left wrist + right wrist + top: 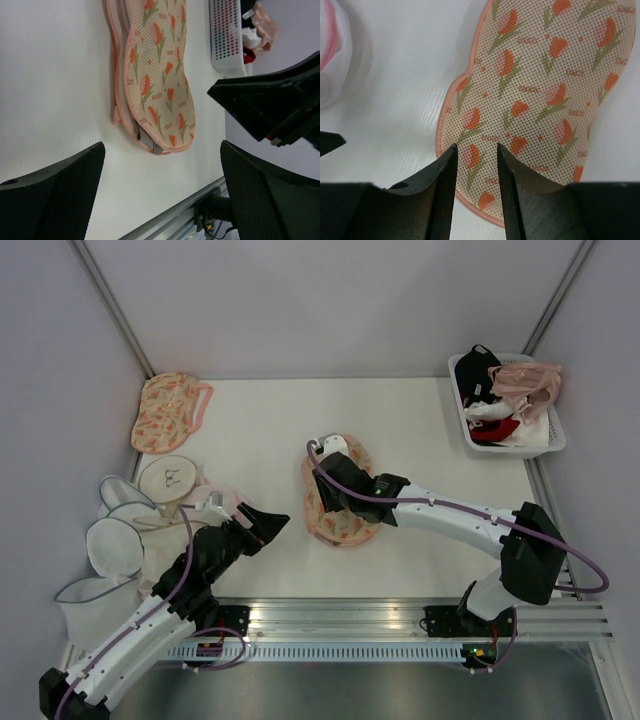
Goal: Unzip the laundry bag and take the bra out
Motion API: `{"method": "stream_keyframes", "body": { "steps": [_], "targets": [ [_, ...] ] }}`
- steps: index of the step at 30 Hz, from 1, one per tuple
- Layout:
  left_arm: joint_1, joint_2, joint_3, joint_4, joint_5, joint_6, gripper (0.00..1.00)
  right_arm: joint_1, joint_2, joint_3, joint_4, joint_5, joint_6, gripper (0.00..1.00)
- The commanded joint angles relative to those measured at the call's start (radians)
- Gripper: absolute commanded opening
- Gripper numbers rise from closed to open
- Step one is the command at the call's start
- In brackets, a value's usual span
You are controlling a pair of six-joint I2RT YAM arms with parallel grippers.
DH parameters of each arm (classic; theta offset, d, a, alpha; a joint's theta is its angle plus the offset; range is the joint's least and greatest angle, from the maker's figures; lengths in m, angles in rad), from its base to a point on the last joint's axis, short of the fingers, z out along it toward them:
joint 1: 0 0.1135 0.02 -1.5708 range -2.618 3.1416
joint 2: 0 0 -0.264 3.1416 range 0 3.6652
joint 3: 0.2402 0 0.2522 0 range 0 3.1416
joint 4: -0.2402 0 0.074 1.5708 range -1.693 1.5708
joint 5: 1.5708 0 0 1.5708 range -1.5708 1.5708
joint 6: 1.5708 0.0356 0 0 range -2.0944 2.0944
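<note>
The peach floral laundry bag [340, 515] lies flat mid-table. It also shows in the left wrist view [157, 75] and the right wrist view [540, 100]. At its near edge the seam gapes, and a bit of taupe fabric, the bra [148, 142], peeks out. My right gripper [332, 462] is well above the bag's middle, its fingers [477, 147] slightly apart with nothing between them. My left gripper [268, 523] is wide open and empty [162, 150], left of the bag and apart from it.
A second floral pouch [168, 410] lies at the far left. Several white round mesh bags [115, 540] sit along the left edge. A white basket [545, 440] of garments stands at the far right. The aluminium rail [400, 620] runs along the near edge.
</note>
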Motion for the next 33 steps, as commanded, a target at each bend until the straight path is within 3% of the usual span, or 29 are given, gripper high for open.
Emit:
{"method": "stream_keyframes", "body": {
  "steps": [1,2,9,12,24,30,33],
  "targets": [
    [-0.002,0.201,-0.019,0.395,0.114,0.134,0.99,0.002,-0.062,0.009,-0.014,0.028,-0.007,0.43],
    [-0.001,0.334,-0.001,0.416,0.114,0.146,0.99,0.002,-0.077,0.002,-0.019,0.043,-0.004,0.43],
    [0.003,0.746,0.114,0.645,0.159,0.245,0.94,0.000,-0.207,-0.084,-0.051,0.083,0.023,0.40],
    [0.004,0.833,0.143,0.705,0.165,0.263,0.91,0.000,-0.255,-0.120,-0.059,0.098,0.036,0.38],
    [0.009,1.088,0.260,0.676,0.143,0.280,0.86,-0.002,-0.358,-0.172,-0.089,0.140,0.046,0.31],
    [0.009,1.160,0.292,0.710,0.179,0.283,0.74,-0.002,-0.391,-0.199,-0.097,0.155,0.054,0.20],
    [0.010,1.176,0.295,0.748,0.211,0.277,0.55,-0.003,-0.407,-0.209,-0.106,0.164,0.059,0.16]
  ]
}}
